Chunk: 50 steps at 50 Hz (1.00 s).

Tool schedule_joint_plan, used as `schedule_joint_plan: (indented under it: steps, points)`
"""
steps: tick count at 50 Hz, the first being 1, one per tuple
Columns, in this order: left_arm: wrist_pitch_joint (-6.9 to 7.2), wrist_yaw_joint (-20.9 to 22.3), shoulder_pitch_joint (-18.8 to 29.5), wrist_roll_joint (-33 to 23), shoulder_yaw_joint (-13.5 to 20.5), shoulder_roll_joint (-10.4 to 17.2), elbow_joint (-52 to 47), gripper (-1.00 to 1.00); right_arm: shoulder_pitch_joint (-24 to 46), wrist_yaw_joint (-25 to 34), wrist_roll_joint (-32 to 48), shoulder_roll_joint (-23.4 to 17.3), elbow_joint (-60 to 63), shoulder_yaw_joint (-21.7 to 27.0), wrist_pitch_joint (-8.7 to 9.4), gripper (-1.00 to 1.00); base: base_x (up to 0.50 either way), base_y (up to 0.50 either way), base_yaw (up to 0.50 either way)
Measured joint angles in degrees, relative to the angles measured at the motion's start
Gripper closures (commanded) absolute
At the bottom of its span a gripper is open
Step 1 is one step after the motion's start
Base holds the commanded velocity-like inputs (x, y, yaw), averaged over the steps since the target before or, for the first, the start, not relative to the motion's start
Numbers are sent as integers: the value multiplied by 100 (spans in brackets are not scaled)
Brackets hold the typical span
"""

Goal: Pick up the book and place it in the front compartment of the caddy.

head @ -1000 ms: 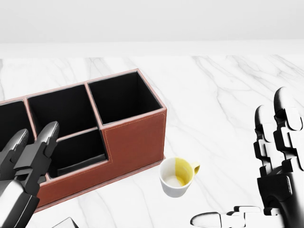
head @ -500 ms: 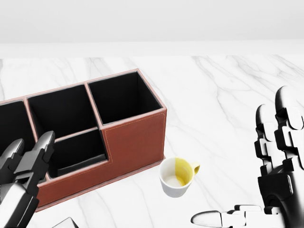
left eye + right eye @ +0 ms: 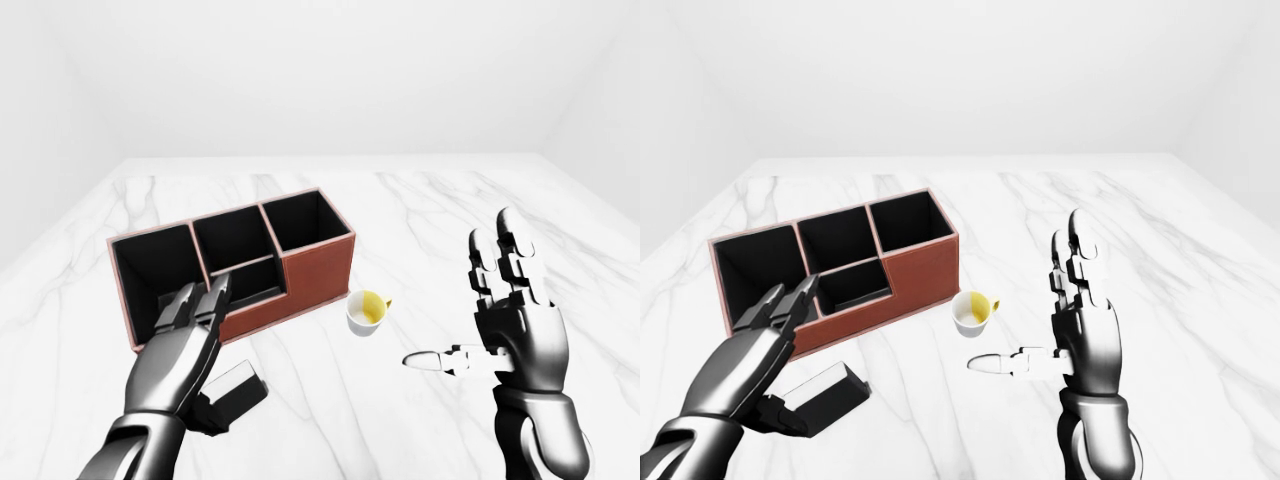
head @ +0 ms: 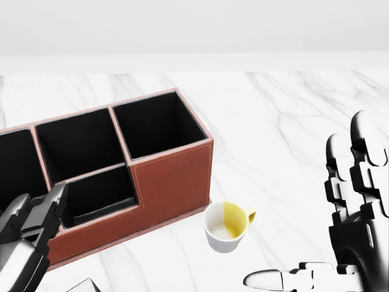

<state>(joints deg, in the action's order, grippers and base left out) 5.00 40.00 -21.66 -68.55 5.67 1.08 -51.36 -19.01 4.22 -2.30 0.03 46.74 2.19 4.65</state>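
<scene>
Black flat book [image 3: 830,396] is overhung by the wide-spread left hand [image 3: 750,355], near the brown leather caddy [image 3: 300,270]; the right hand [image 3: 505,320] is held splayed.

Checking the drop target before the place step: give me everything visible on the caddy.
The caddy is a long, open-topped box, reddish-brown and leather-like outside with pale edge stitching, black inside. It has three tall compartments in a row and one lower compartment along its near side. All appear empty. It sits upright and angled on the white marble table. In the left-eye view, a white and yellow cup stands apart at its right corner, and the left hand overlaps its lower edge.
</scene>
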Motion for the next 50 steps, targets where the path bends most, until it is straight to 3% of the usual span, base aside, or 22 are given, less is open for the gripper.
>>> schedule_joint_plan:
  steps: [28,50]
  points:
    - [0,0,58,184,140,135,755,-100,-13,-9,14,-1,12,-11,-23,-99,0,0,0]
    - [0,0,-18,355,52,185,1017,-100,14,-14,11,-2,-13,10,-26,-99,0,0,0]
